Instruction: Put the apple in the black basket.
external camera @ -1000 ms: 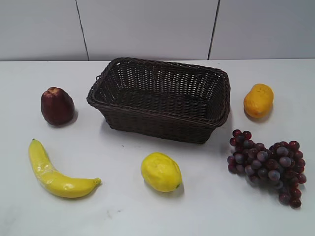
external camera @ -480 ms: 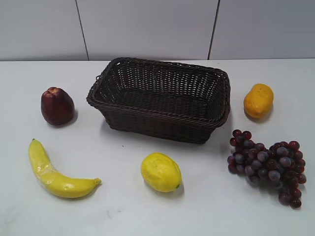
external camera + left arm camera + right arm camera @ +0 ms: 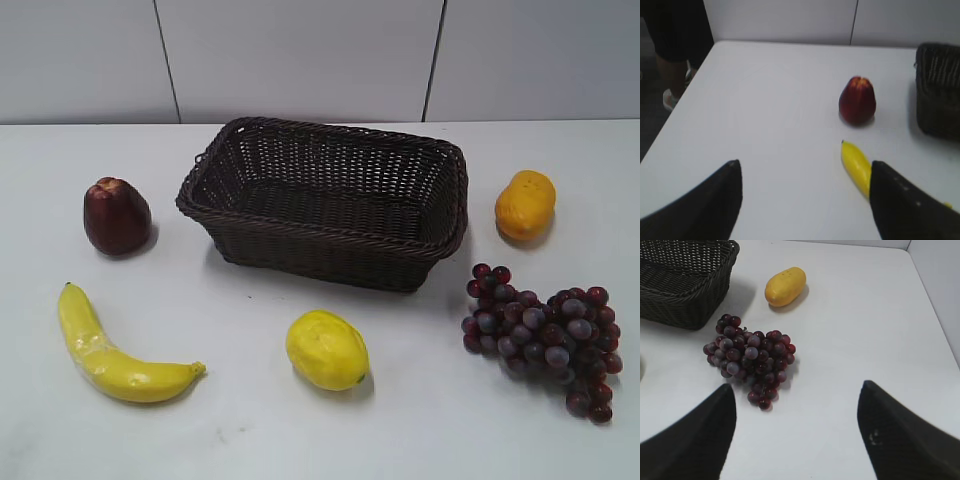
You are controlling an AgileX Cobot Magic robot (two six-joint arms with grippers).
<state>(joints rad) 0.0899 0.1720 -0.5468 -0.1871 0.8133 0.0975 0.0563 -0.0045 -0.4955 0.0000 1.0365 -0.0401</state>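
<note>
The dark red apple (image 3: 116,215) stands on the white table at the left, apart from the black basket (image 3: 325,200), which sits empty at the middle back. In the left wrist view the apple (image 3: 857,100) lies ahead and to the right of my open, empty left gripper (image 3: 803,172), with the basket's corner (image 3: 938,90) at the right edge. My right gripper (image 3: 796,400) is open and empty, over bare table short of the grapes. Neither gripper shows in the exterior view.
A banana (image 3: 105,350) lies front left, a yellow lemon (image 3: 327,349) front middle, a purple-red grape bunch (image 3: 545,335) front right, and an orange-yellow fruit (image 3: 525,204) right of the basket. The table's left edge (image 3: 675,107) drops off beside a standing person.
</note>
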